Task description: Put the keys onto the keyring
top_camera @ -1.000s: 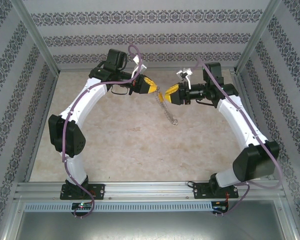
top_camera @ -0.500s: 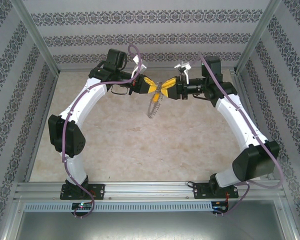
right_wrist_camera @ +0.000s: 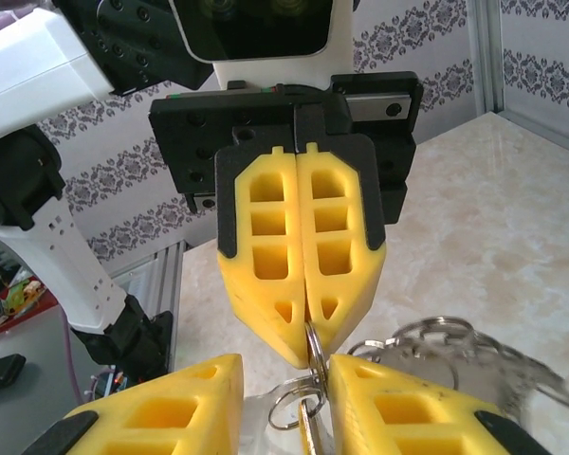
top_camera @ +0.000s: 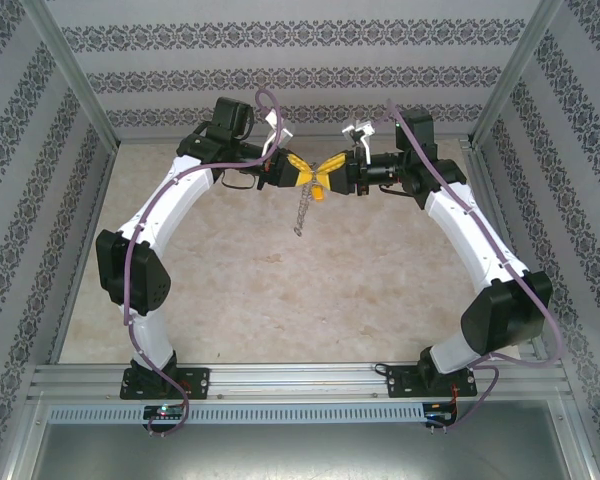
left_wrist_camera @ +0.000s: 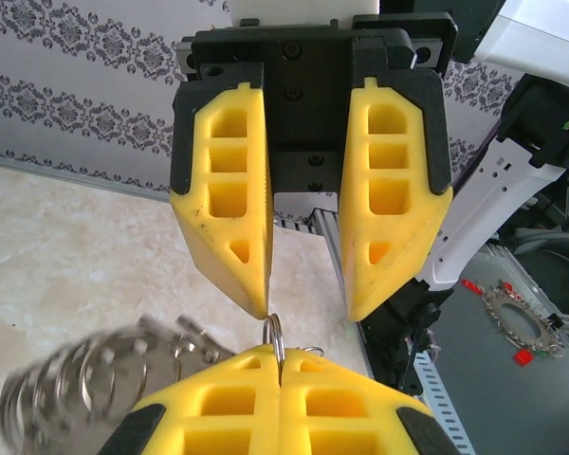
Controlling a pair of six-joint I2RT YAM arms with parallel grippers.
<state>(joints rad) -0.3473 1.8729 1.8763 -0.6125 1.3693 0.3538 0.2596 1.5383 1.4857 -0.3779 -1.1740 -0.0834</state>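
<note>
Ribbed yellow left end effector (right_wrist_camera: 308,346) pinches thin, silvery metal keyring (left_wrist_camera: 87,379).

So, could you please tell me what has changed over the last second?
The right gripper moved left to meet the left gripper tip to tip, its open jaws now either side of the pinched ring. The keyring swung left and hangs below where the grippers meet. The left gripper stayed put, shut on the keyring.

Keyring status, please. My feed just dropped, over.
Left gripper shut on keyring, held off the table. Right gripper open, fingers straddling the ring. Key bunch dangling below. Nothing between the grippers but the ring, a second small ring and a key.
</note>
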